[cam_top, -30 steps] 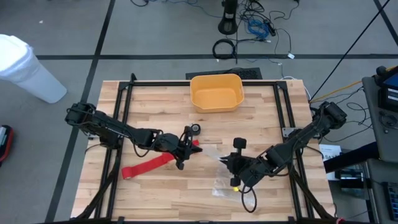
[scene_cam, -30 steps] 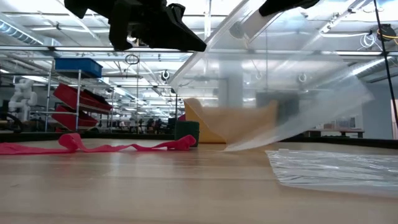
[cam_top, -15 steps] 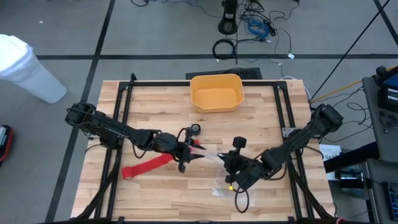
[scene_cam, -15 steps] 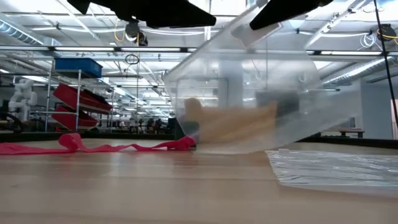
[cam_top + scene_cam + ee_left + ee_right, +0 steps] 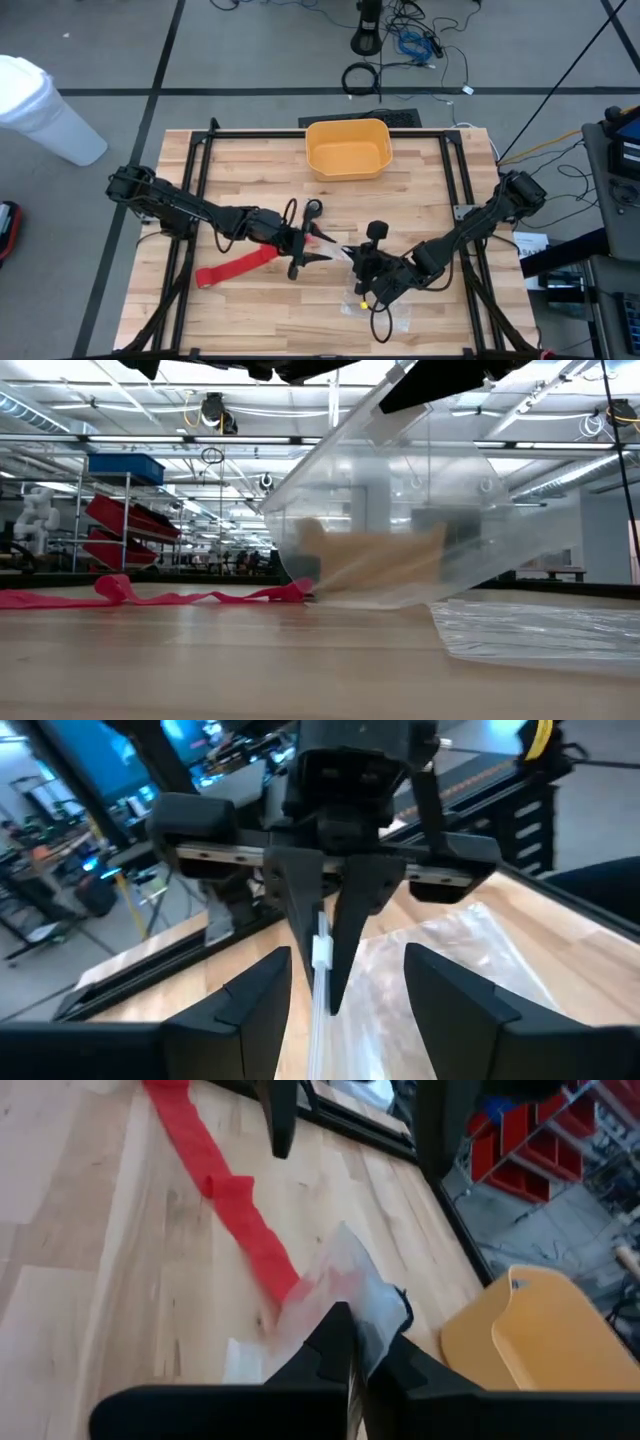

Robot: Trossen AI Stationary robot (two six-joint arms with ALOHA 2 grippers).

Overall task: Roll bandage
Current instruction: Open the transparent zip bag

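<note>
Left pincer (image 5: pixel 312 243) has just opened partway, letting go of the plastic bag (image 5: pixel 400 530). Right pincer (image 5: pixel 362 268) stays pinched shut on the bag's edge. Farther off, the bandage (image 5: pixel 236 266) lies flat on the counter (image 5: pixel 250 170), still not rolled.

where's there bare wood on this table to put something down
Bare wood lies on either side of the yellow bin at the far edge, and along the near edge below the bandage. The middle is crowded: the left gripper, fingers open, faces the right gripper, pinching the plastic bag.
</note>
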